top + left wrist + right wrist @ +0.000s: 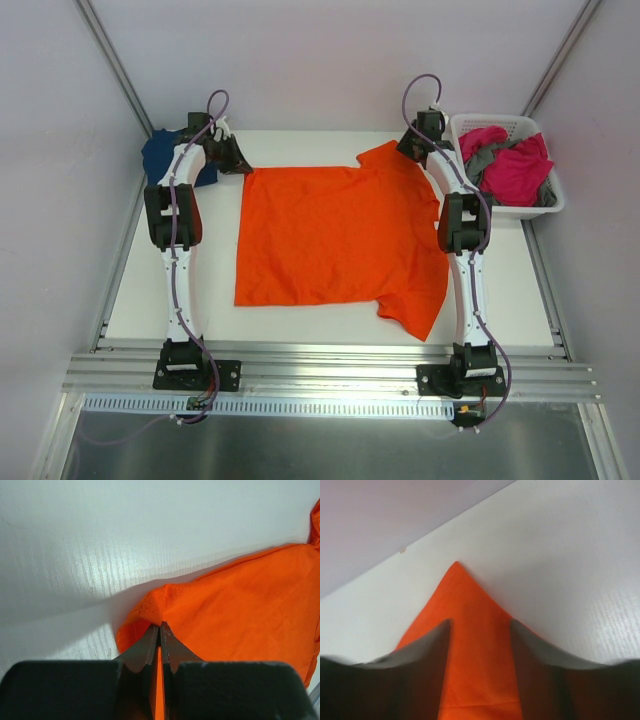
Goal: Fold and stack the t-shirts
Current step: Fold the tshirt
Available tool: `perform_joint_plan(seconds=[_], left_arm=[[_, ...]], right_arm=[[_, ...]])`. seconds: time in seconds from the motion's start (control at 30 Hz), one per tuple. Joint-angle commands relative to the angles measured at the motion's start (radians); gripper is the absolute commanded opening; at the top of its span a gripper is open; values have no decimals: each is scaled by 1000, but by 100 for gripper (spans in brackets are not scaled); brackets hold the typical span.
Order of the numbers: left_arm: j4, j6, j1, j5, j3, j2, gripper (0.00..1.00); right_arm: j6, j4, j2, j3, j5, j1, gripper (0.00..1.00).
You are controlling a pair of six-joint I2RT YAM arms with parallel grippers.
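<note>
Corner of orange t-shirt pinched by left gripper (far edge); right gripper gapes over sleeve.

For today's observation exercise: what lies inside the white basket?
Crumpled magenta pink cloth and grey cloth fill the basket; whatever lies beneath them is hidden.

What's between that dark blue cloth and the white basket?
The orange t-shirt, spread flat, with the left arm and right arm beside it, in the top view.
</note>
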Motion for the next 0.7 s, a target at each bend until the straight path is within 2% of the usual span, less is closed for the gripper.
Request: perform_joint_plan(seconds=[0.0,0.07,0.1,0.37,0.67], left_arm=[[6,12,-7,7,-17,-39,0],[5,18,-7,7,-24,-44,0],[5,20,-7,5,-26,-45,0],[-4,41,-16,0,-47,-73,0],[-24,60,-21,-1,-92,-202,0]], right_arm=[[25,53,6,58,-1,5,24],[23,68,15,67,-8,7,4],[19,73,18,69,-12,8,1],[-40,41,-30,20,-15,2,1],[-147,25,-293,-169,-25,-1,1]])
